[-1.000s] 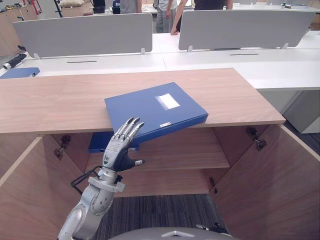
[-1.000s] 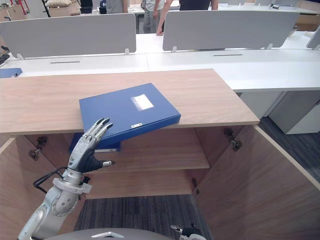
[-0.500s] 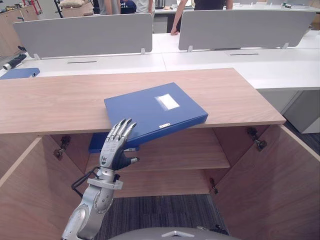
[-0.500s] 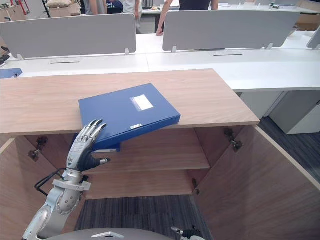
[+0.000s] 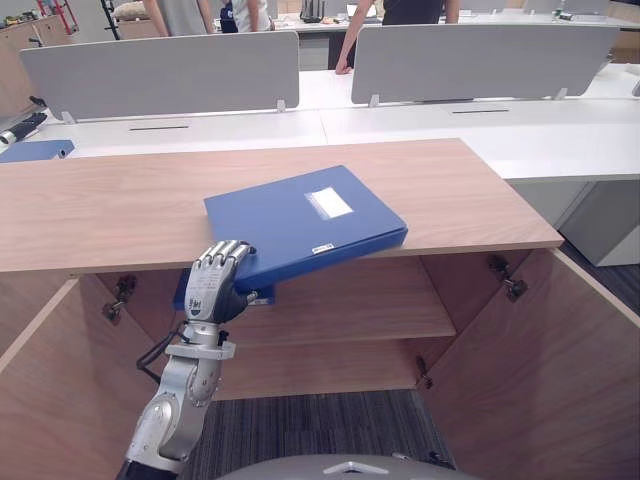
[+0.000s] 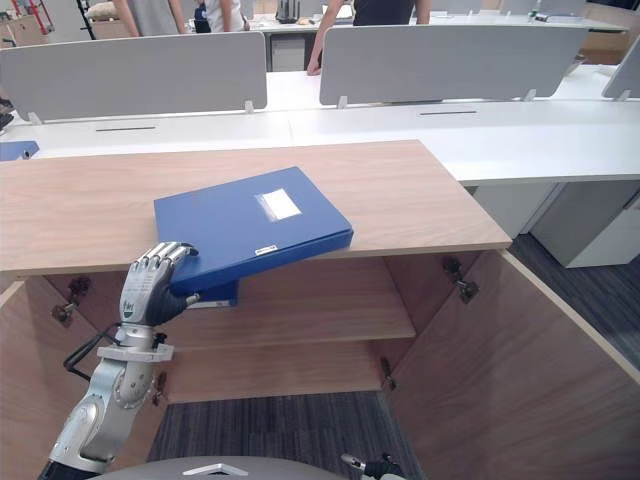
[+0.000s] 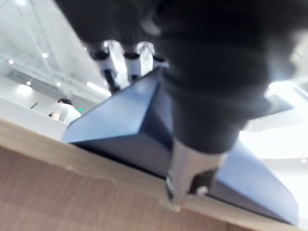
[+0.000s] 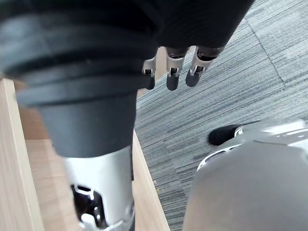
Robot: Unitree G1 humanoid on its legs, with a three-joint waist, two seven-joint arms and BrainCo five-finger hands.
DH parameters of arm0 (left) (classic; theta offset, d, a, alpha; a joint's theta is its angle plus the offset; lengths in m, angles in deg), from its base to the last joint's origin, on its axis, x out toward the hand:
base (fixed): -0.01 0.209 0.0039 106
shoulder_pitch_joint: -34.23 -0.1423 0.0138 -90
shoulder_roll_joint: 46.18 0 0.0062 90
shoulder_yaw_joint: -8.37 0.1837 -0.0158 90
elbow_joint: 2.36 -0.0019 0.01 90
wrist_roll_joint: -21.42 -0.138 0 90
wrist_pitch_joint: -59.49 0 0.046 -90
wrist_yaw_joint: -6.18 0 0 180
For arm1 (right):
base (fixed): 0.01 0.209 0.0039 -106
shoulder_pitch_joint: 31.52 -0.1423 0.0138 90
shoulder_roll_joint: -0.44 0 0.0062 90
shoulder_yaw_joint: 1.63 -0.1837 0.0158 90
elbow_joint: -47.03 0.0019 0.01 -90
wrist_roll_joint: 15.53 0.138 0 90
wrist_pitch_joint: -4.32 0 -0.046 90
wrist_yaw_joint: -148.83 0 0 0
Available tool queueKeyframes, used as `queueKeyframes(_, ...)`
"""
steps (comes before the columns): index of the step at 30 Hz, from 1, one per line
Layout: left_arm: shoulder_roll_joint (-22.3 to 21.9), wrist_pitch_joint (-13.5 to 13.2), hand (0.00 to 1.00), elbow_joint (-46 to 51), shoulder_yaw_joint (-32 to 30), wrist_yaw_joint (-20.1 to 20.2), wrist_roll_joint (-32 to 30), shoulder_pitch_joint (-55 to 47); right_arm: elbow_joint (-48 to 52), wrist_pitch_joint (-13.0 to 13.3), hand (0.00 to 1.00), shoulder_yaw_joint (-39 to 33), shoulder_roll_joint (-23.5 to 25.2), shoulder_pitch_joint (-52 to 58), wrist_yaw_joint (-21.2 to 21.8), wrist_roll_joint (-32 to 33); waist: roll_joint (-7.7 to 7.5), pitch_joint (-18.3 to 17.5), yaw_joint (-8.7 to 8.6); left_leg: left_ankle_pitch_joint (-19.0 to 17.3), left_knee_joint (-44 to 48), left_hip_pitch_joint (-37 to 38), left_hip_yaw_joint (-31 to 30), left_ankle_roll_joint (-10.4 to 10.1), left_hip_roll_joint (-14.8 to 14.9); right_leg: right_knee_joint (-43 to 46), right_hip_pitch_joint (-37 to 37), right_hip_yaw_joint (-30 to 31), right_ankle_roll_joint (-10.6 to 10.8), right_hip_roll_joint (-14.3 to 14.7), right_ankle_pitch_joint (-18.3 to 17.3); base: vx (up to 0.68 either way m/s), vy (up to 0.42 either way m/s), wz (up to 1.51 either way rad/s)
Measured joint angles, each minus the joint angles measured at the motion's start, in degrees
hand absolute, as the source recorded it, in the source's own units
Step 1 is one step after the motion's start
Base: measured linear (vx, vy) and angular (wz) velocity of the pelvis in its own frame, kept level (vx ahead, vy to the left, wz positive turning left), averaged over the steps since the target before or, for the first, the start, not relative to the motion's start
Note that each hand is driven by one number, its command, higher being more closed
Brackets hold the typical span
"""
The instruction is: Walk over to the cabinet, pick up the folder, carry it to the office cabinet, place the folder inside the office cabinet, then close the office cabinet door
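A blue folder with a white label lies on the wooden cabinet top. Its near side juts out over the front edge. My left hand is at the folder's near left corner. Its fingers curl over the top face and its thumb sits underneath, so the corner of the folder is pinched. My right hand hangs over grey carpet with relaxed fingers and holds nothing.
Both cabinet doors stand open, the left door and the right door. A second blue folder lies on the inner shelf. Behind are white desks with grey dividers, and people standing beyond them.
My left hand's fingers were straight against the folder's edge. They have curled over its near left corner. The folder has not visibly moved.
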Motion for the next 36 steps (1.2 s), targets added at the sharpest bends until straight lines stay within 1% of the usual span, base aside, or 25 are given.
queueKeyframes(4,0.0,0.3,1.0,-0.2,-0.1,-1.9,-0.8,3.0,0.0,0.0,0.0,0.0,0.0,0.0,0.0,0.6,-0.03,0.0,-0.18,-0.1,0.0,0.0,0.2,-0.1,0.0,-0.1,0.0,0.2,-0.1,0.0,0.0,0.0,0.0,0.0)
queueKeyframes(6,0.0,0.3,1.0,-0.2,-0.9,-1.9,-0.8,3.8,0.0,0.0,0.0,0.0,0.0,0.0,0.0,1.1,-0.04,-0.1,-0.32,-0.1,0.0,0.0,0.2,-0.2,0.0,-0.2,0.0,0.3,-0.1,0.1,0.0,0.0,0.0,0.0)
queueKeyframes(9,0.0,0.4,1.0,-0.2,-2.1,-2.1,-0.8,3.9,0.0,0.0,0.0,-0.1,0.1,0.0,0.0,1.7,-0.03,-0.1,-0.5,-0.2,0.0,0.1,0.5,-0.3,0.1,-0.3,-0.1,0.5,-0.1,0.1,0.0,0.0,0.0,-0.05)
queueKeyframes(13,0.0,0.6,1.0,-0.2,-3.4,-4.1,-0.8,4.5,0.0,0.1,0.0,-0.1,0.1,-0.1,0.0,2.0,0.01,-0.1,-0.5,-0.5,0.0,0.2,1.2,-0.3,0.1,-0.7,-0.1,1.2,-0.1,0.1,0.3,0.0,-0.001,-0.08)
queueKeyframes(18,0.0,1.0,1.0,-0.2,-4.8,-4.4,-0.4,5.4,0.0,0.1,0.0,-0.5,0.5,-0.1,0.0,2.1,-0.19,-0.1,-0.56,-0.5,0.0,0.1,1.3,-0.3,0.1,-1.2,0.0,1.2,0.2,0.1,0.7,0.0,-0.001,-0.01)
queueKeyframes(20,0.0,1.0,1.0,-0.2,-4.9,-5.2,0.1,5.4,0.0,0.3,0.0,-0.5,0.6,-0.1,0.0,2.3,-0.26,-0.2,-0.53,-0.5,0.0,0.1,1.3,-0.3,0.1,-1.2,0.0,1.2,0.2,0.1,0.7,0.0,0.0,0.0)
queueKeyframes(23,-0.2,0.8,1.0,0.4,-5.5,-6.3,1.9,5.3,0.0,0.6,0.0,-0.4,0.8,0.0,-0.1,2.8,-0.3,-0.2,-0.58,-0.5,0.0,0.1,1.4,-0.4,0.1,-0.9,-0.1,1.4,0.4,0.1,0.9,0.0,-0.005,-0.02)
queueKeyframes(25,-2.1,1.0,1.0,2.1,-6.5,-6.8,3.2,5.3,0.0,0.8,0.0,-0.3,0.9,0.0,-0.2,3.6,-0.32,-0.2,-0.5,-0.5,0.0,-0.2,1.6,-0.4,0.2,-0.7,-0.6,1.7,0.5,0.1,1.1,-0.01,-0.014,-0.07)
queueKeyframes(31,-4.7,1.1,1.0,6.8,-6.4,-8.8,8.6,5.1,1.3,2.2,0.0,0.9,1.0,0.1,-0.6,5.7,-0.47,-0.4,-0.3,-0.5,0.0,-0.9,2.8,-0.3,0.3,0.5,-2.3,3.1,0.6,0.1,1.2,-0.02,-0.002,-0.11)
queueKeyframes(33,-5.5,1.0,1.0,8.7,-6.4,-9.5,10.6,5.0,5.9,3.4,0.0,2.8,1.5,1.8,-0.9,7.5,-0.52,-0.5,-0.36,-0.4,0.0,-0.9,2.9,-0.3,0.3,0.7,-2.5,3.3,0.6,0.1,1.2,-0.01,-0.003,-0.02)
queueKeyframes(36,-7.4,1.0,1.0,12.2,-6.5,-11.1,13.1,4.1,10.3,4.7,0.0,2.9,3.0,2.5,-1.8,9.4,-0.45,-0.5,-0.38,-0.3,0.0,-1.0,3.1,0.0,0.3,1.3,-3.2,3.6,0.6,0.1,1.2,-0.03,-0.006,-0.05)
